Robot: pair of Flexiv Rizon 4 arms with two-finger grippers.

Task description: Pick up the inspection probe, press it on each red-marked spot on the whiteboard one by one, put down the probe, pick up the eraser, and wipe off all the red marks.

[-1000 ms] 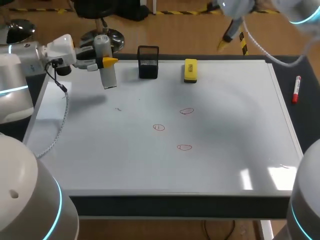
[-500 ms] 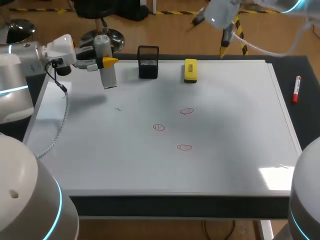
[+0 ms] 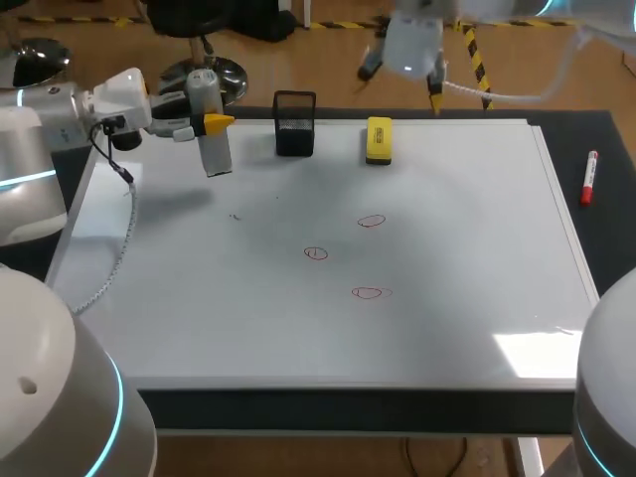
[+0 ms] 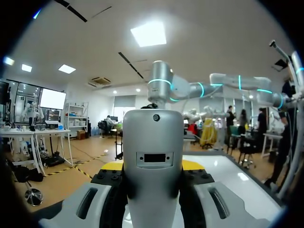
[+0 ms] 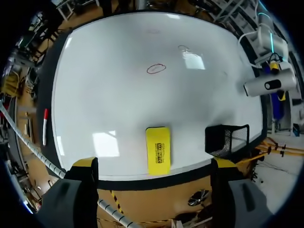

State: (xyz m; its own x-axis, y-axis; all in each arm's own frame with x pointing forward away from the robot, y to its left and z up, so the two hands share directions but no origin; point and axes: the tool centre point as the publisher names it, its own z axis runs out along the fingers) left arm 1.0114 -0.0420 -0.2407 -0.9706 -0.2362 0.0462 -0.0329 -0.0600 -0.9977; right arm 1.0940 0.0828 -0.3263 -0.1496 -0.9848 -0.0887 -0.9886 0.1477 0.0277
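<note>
Probe [image 3: 211, 144] stays clamped in left claw [image 3: 217, 122]; right claw [image 3: 401, 81], open, has swung leftward toward eraser [image 3: 379, 139].

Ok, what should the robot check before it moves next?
1. Probe gripped in left tool: ok.
2. Three red marks showing on the whiteboard: ok.
3. Probe tip on a mark: not ok, it hangs well away from them.
4. Right tool open: ok.
5. Eraser lying free on the whiteboard: ok.
6. Marks already pressed: cannot tell.
</note>
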